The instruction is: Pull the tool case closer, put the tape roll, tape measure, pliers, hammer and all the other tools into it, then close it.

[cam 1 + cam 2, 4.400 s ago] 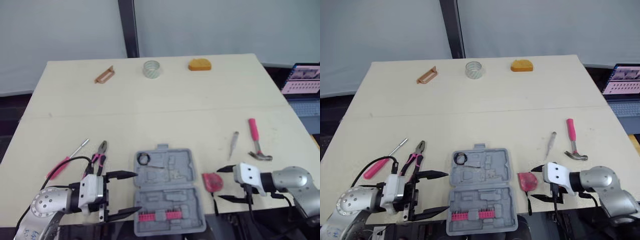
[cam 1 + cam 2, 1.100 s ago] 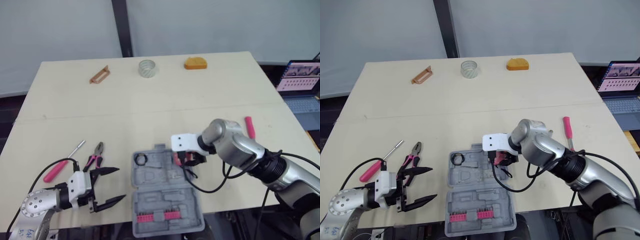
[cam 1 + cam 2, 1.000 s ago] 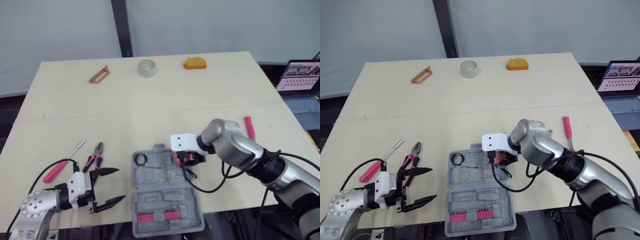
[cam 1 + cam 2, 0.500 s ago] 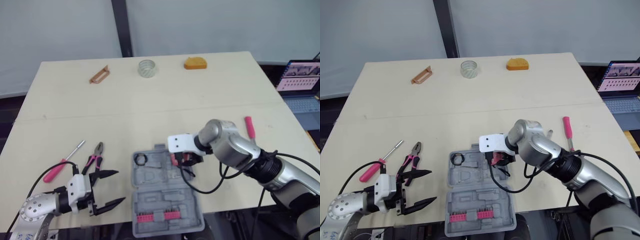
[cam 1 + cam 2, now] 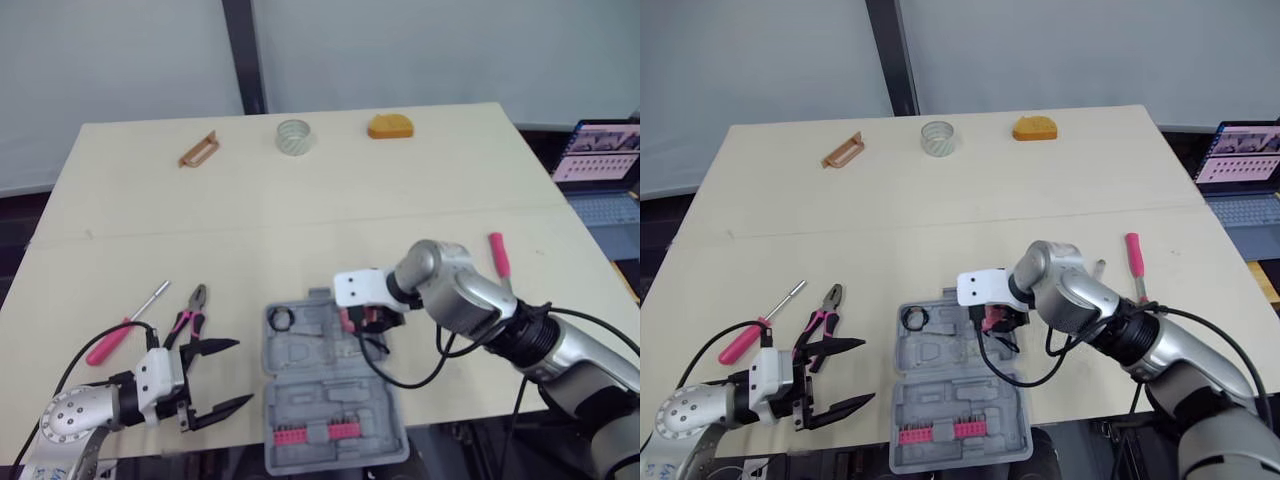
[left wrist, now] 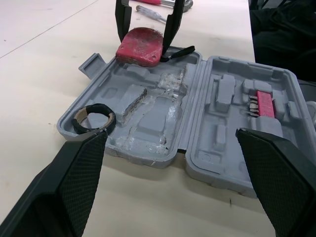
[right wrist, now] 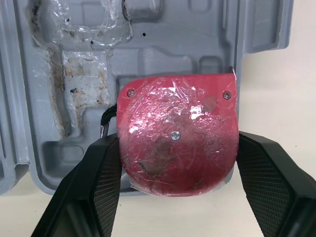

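Observation:
The grey tool case [image 5: 335,395] lies open at the table's near edge, with a black tape roll [image 5: 284,318] in its far left pocket. My right gripper [image 5: 366,320] is shut on the red tape measure [image 7: 177,131] and holds it low over the case's far right corner. Left of the case, my left gripper [image 5: 243,371] stands open with nothing in it. The pink-handled pliers [image 5: 190,315] and screwdriver [image 5: 115,335] lie just beyond the left gripper. The hammer's pink handle [image 5: 498,255] shows behind my right arm.
A clear tape roll [image 5: 293,135], an orange block [image 5: 389,126] and a brown clip [image 5: 198,150] lie along the table's far edge. A laptop [image 5: 600,165] sits off the table to the right. The right gripper's cable hangs over the case.
The tape measure lay on the table right of the case; my right gripper has taken hold of it and carried it left over the case. My left gripper drew back from the case.

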You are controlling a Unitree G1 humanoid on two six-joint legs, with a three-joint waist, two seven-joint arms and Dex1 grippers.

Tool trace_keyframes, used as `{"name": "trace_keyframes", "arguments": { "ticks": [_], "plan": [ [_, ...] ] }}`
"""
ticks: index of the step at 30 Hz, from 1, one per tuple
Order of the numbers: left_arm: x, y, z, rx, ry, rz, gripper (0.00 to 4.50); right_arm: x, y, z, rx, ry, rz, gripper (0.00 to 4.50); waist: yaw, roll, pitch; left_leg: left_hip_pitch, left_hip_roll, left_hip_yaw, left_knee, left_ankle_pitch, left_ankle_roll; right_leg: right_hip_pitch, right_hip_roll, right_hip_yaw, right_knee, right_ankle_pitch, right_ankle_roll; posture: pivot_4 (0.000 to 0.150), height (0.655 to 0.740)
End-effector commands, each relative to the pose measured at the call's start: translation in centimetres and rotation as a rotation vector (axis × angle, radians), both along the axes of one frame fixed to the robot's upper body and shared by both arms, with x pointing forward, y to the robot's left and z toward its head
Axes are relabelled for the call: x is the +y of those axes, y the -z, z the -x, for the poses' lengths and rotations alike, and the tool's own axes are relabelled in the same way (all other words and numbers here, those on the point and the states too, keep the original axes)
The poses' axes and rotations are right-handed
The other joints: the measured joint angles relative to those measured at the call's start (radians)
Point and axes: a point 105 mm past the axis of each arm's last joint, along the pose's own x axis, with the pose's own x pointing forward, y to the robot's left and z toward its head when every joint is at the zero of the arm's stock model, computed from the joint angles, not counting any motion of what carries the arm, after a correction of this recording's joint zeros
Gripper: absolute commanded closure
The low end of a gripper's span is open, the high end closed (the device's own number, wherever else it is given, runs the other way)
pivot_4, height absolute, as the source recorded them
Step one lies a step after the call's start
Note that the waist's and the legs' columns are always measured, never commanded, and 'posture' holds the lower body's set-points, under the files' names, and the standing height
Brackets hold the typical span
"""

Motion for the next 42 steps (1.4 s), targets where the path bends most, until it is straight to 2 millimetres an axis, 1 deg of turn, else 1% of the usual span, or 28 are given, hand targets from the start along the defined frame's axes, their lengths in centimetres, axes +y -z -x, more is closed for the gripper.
{"name": "trace_keyframes", "arguments": {
  "ticks": [1,7,9,10,11,14,16,19,23,25,26,28,30,32,37,42],
  "plan": [
    [-0.2,-0.4,0.2,-0.017,0.008,0.000,0.00,0.3,-0.1,0.2,-0.010,-0.025,0.005,1.55,0.000,0.000,0.000,0.000,0.000,0.000,0.000,0.000,0.000,0.000,0.000,0.000,0.000,0.000,0.000,0.150,0.7400],
    [-0.2,-0.4,0.3,-0.014,0.007,-0.001,0.00,0.3,0.0,0.1,-0.012,-0.025,0.009,1.55,0.000,0.000,0.000,0.000,0.000,0.000,0.000,0.000,0.000,0.000,0.000,0.000,0.000,0.000,0.000,0.150,0.7400],
    [-0.2,-0.4,0.4,-0.014,0.007,0.000,0.00,0.3,-0.2,0.1,-0.017,-0.028,0.007,0.52,0.000,0.000,0.000,0.000,0.000,0.000,0.000,0.000,0.000,0.000,0.000,0.000,0.000,0.000,0.000,0.150,0.7400],
    [-0.2,-0.3,0.4,-0.014,0.007,0.000,0.00,0.3,-0.3,0.1,-0.020,-0.030,0.005,0.19,0.000,0.000,0.000,0.000,0.000,0.000,0.000,0.000,0.000,0.000,0.000,0.000,0.000,0.000,0.000,0.150,0.7400],
    [-0.3,-0.3,0.4,-0.014,0.007,0.001,0.00,0.4,-0.7,0.1,-0.027,-0.034,-0.001,0.04,0.000,0.000,0.000,0.000,0.000,0.000,0.000,0.000,0.000,0.000,0.000,0.000,0.000,0.000,0.000,0.150,0.7400],
    [-0.3,-0.4,0.4,-0.015,0.008,0.001,0.00,0.4,-1.8,0.1,-0.042,-0.038,-0.015,0.04,0.000,0.000,0.000,0.000,0.000,0.000,0.000,0.000,0.000,0.000,0.000,0.000,0.000,0.000,0.000,0.150,0.7400],
    [-0.4,-0.4,0.4,-0.015,0.009,0.001,0.00,0.2,-3.1,0.4,-0.054,-0.032,-0.037,0.04,0.001,0.000,0.000,0.000,0.000,0.000,0.000,0.000,0.000,0.000,0.000,0.000,0.000,0.000,0.000,0.150,0.7400],
    [-0.4,-0.4,0.3,-0.019,0.006,0.003,0.00,-0.5,-4.3,1.0,-0.042,-0.001,-0.084,0.04,0.002,0.000,0.000,0.000,0.000,0.000,0.000,0.000,0.000,0.000,0.000,0.000,0.000,0.000,0.000,0.150,0.7400],
    [-0.3,-0.3,0.2,-0.019,0.003,0.003,0.00,-1.6,-5.1,1.5,0.004,0.064,-0.250,0.04,0.004,0.000,0.000,0.000,0.000,0.000,0.000,0.000,0.000,0.000,0.000,0.000,0.000,0.000,0.000,0.150,0.7400],
    [-0.3,-0.3,0.1,-0.018,0.003,0.004,0.00,-1.7,-5.5,1.8,0.046,0.069,-0.394,0.04,0.004,0.000,0.000,0.000,0.000,0.000,0.000,0.000,0.000,0.001,0.000,0.000,0.000,0.000,0.000,0.150,0.7400],
    [-0.3,-0.3,0.0,-0.019,0.005,0.004,0.00,-1.8,-5.5,1.8,0.060,0.085,-0.454,0.28,0.004,0.000,0.000,0.000,0.000,0.000,0.000,0.000,0.000,0.001,0.000,0.000,0.000,0.000,0.000,0.150,0.7400],
    [-0.3,-0.2,-0.1,-0.019,0.007,0.005,0.00,-2.7,-4.9,1.5,0.065,0.122,-0.508,0.89,0.004,0.000,0.000,0.000,0.000,0.000,0.000,0.000,0.000,0.001,0.000,0.000,0.000,0.000,0.000,0.150,0.7400],
    [-0.3,-0.2,-0.2,-0.022,0.010,0.005,0.00,-3.3,-4.1,1.6,0.067,0.133,-0.544,1.85,0.004,0.000,0.000,0.000,0.000,0.000,0.000,0.000,0.000,0.001,0.000,0.000,0.000,0.000,0.000,0.150,0.7400],
    [-0.3,-0.2,-0.3,-0.024,0.012,0.004,0.00,-3.4,-3.6,1.5,0.055,0.136,-0.594,2.82,0.004,0.000,0.000,0.000,0.000,0.000,0.000,0.000,0.000,0.001,0.000,0.000,-0.001,0.000,0.000,0.150,0.7400],
    [-0.2,-0.2,-0.5,-0.024,0.014,0.001,0.00,-3.4,-3.0,1.4,0.027,0.131,-0.685,2.82,0.002,0.000,0.000,0.001,0.000,0.001,0.000,0.000,0.000,0.001,0.000,0.000,0.000,0.000,0.000,0.150,0.7400],
    [-0.3,-0.6,-0.5,-0.028,0.016,-0.004,0.00,-3.4,-1.4,1.0,0.019,0.130,-0.755,2.82,0.002,0.000,0.000,0.001,0.000,0.001,0.000,0.000,0.000,0.001,0.000,0.000,0.000,0.000,0.000,0.150,0.7400]
  ]
}}
